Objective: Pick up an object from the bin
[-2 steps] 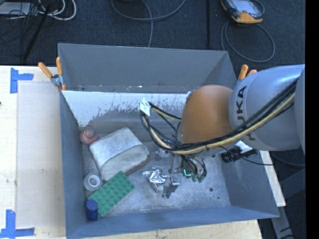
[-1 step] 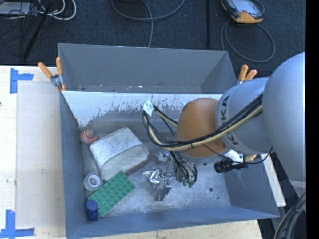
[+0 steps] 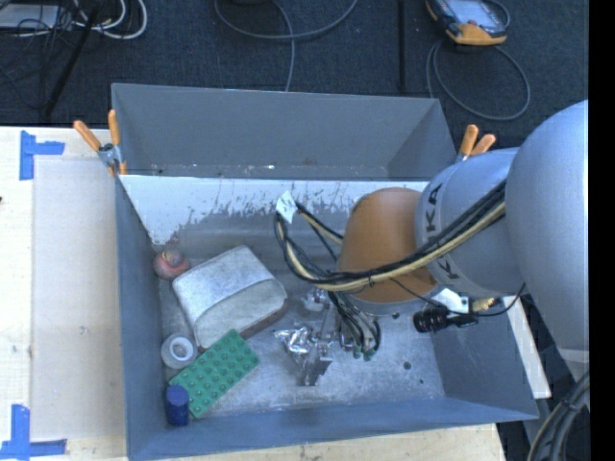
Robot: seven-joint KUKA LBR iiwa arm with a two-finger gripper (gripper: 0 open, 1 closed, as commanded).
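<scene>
Claw [image 3: 312,351], opening impossible to tell, hangs low in the bin [image 3: 288,142] beside the green studded plate [image 3: 219,371], presumably for grasping.

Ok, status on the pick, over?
Gripper low over bin floor, centre front; grip unclear. Nearest things: green studded plate and pale block, view-left of it. Nothing blocking.

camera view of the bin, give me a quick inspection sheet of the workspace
surface: grey metal bin, floor scuffed and speckled
job's things: grey-white block, green studded plate, blue piece, white ring and pink piece, all in the bin's left half
clutter: nothing seen
grippers: gripper low at mid-bin, right of the plate
cables: black and yellow cables loop across the orange cover
surroundings: dark carpet, orange-and-black device
</scene>
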